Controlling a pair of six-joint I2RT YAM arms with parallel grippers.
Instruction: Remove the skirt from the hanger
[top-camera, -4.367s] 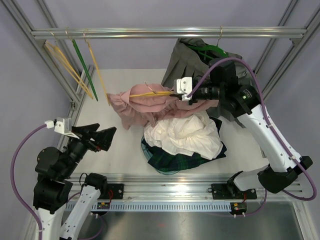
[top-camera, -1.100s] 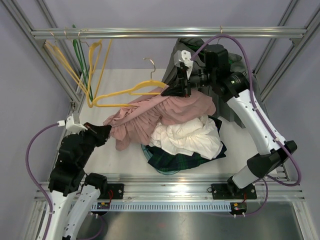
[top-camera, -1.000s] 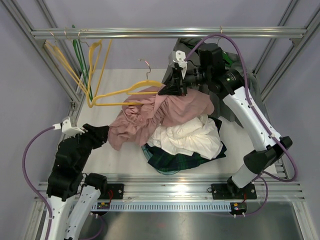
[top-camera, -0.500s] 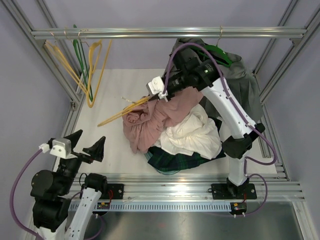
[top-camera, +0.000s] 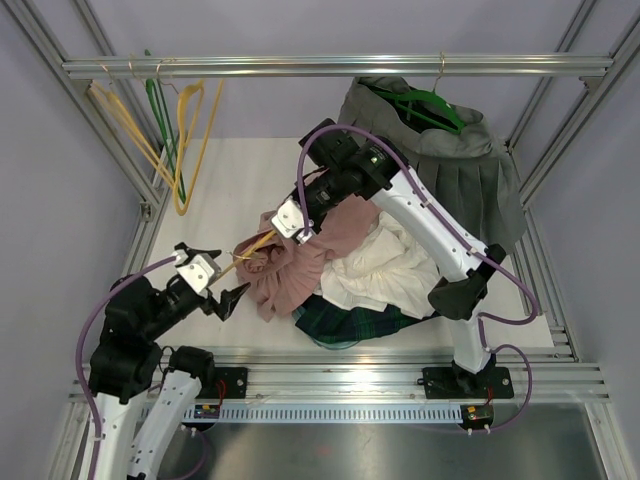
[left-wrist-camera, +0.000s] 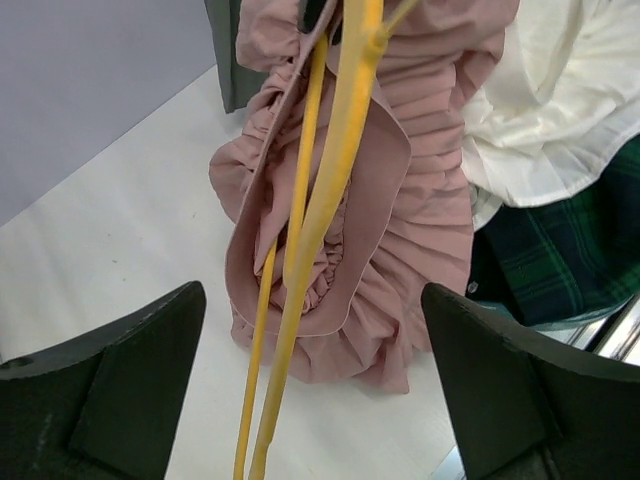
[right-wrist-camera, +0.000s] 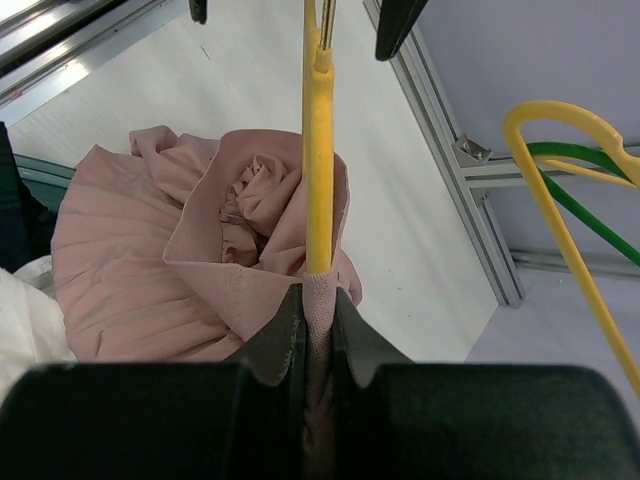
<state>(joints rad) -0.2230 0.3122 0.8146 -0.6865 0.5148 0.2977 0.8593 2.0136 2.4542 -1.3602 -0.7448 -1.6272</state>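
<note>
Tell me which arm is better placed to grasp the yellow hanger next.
Left. The left end effector, open, straddles the yellow hanger; the right end effector is shut on the pink skirt.

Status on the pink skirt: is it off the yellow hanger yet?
Not yet. Done: the yellow plastic hanger is off the metal rail. In hand: the right hand is shut on the hanger, pinching fabric of the pink pleated skirt; the left hand is open around the hanger's far end. Left: the waistband wraps the hanger and must slide off.
</note>
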